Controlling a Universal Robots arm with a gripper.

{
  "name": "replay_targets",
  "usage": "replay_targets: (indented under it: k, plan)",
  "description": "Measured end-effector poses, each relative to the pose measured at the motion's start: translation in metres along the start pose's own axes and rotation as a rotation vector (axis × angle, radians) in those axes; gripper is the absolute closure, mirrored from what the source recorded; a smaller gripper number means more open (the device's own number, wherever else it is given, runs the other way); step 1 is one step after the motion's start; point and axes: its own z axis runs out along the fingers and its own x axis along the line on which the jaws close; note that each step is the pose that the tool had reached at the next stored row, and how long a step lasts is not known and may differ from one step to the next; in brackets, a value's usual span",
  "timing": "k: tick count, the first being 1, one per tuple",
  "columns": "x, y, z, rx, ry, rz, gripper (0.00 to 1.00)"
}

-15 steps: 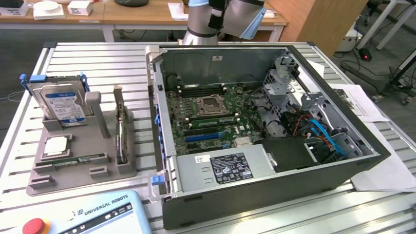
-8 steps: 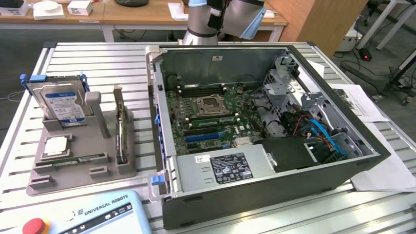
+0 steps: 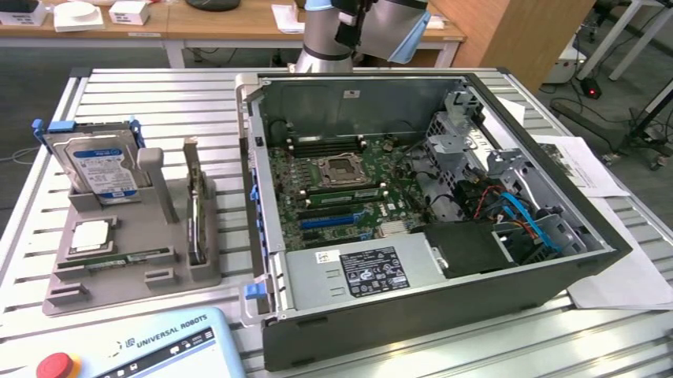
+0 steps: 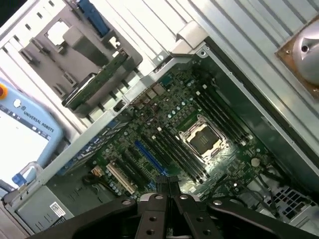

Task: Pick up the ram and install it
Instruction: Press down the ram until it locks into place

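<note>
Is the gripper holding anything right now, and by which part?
Nothing is held. The gripper is shut and empty above the motherboard; the ram lies in the gray holder.

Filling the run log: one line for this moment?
end effector: shut, empty, above motherboard | ram: in holder | case: open

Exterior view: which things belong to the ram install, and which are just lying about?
Job: ram in the grey holder; open computer case with its motherboard; gripper, jaws shut, holding nothing.
Lying about: hard drive; processor chip; teach pendant; papers.
</note>
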Motion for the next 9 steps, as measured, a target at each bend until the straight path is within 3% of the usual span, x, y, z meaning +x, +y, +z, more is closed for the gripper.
replay_targets:
  k: [9]
  plan:
    - [0.0000, 0.0000, 0.0000, -0.0067, -0.0048, 0.135, 0.89]
